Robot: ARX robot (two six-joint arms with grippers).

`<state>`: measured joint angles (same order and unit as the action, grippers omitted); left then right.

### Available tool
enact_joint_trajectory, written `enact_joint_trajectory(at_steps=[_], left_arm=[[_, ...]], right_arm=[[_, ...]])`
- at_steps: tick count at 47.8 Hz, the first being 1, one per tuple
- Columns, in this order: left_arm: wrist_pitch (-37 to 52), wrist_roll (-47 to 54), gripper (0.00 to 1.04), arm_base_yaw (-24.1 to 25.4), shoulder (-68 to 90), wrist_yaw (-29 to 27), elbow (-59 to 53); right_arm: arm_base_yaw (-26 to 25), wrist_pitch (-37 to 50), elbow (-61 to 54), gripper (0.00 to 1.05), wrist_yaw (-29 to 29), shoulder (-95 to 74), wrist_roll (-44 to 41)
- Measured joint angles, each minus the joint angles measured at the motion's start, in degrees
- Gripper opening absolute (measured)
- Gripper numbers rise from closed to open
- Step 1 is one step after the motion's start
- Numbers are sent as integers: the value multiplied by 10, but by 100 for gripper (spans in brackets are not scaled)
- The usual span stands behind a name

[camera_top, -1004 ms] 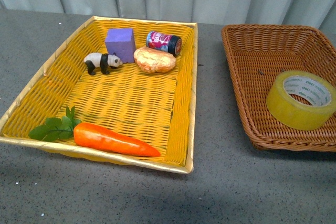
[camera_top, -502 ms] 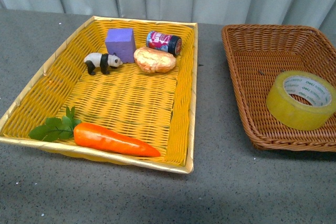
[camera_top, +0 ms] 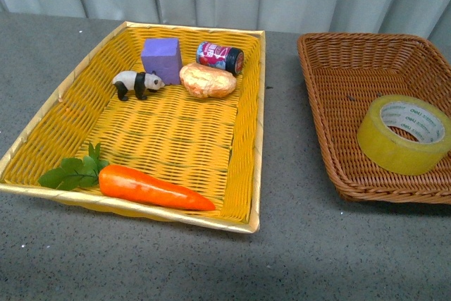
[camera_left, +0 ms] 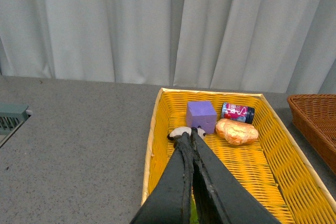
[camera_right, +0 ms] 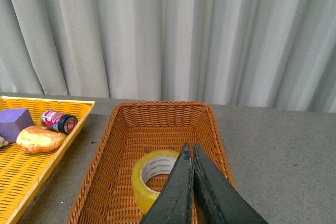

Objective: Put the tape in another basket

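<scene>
i see the tape (camera_right: 153, 176) lying flat in the brown basket (camera_right: 131, 129), just below and ahead of my right tool (camera_right: 189, 153), whose fingers are pressed together with nothing between them. my left tool (camera_left: 191, 136) is also pressed together, empty, hanging over the yellow basket (camera_left: 152, 145) well apart from the tape. the core reads "deli" in the front view (camera_top: 404, 134). the can (camera_top: 219, 57) label is too small to read.

Staged lab tabletop (camera_top: 317, 244): grey surface, pale curtain (camera_left: 157, 24) backdrop.
</scene>
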<state>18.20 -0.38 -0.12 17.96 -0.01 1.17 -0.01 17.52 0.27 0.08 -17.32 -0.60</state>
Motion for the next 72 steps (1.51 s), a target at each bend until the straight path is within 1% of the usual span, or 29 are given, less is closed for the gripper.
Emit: enact_joint_trajectory(at_steps=[21,24,26,28,37,38,40,41,47,49,52,57,63,64,65,66,68,72], left_arm=[[-74,0,4,0,-74,0,0],[-94,0,4,0,-93,0,0],[-160,0,4,0,-140,0,0],[-177,1,4,0,-167,0,0],[-181,1,4,0,-177,0,0],[-181,0,6,0,-177,0,0],[-181,1,12,0,-177,0,0],[-181,1,14,0,-177,0,0],[-181,1,36,0,-177,0,0],[-181,1,41,0,-177,0,0],[-181,1,54,0,-177,0,0],[-181,1,79,0,-177,0,0],[-181,1,98,0,-177,0,0],[-181,2,100,0,-177,0,0],[-181,2,99,0,-177,0,0],[-181,2,98,0,-177,0,0],[-181,2,98,0,-177,0,0],[-181,2,98,0,-177,0,0]], right_arm=[[0,-71,0,1,0,72,0],[0,-123,1,1,0,110,0],[0,-169,0,1,-2,151,0],[0,-172,0,1,-2,169,0],[0,-174,0,1,-2,170,0],[0,-174,0,1,-2,170,0],[0,-174,0,6,-2,171,0],[0,-174,0,8,-2,171,0],[0,-174,0,30,-2,171,0],[0,-174,0,35,-2,171,0],[0,-174,0,47,-2,171,0],[0,-174,0,72,-2,171,0],[0,-174,0,92,-2,171,0],[0,-174,0,95,-2,171,0],[0,-174,0,98,-2,171,0],[0,-174,0,97,-2,171,0],[0,-174,0,95,-2,171,0],[0,-174,0,96,-2,171,0]])
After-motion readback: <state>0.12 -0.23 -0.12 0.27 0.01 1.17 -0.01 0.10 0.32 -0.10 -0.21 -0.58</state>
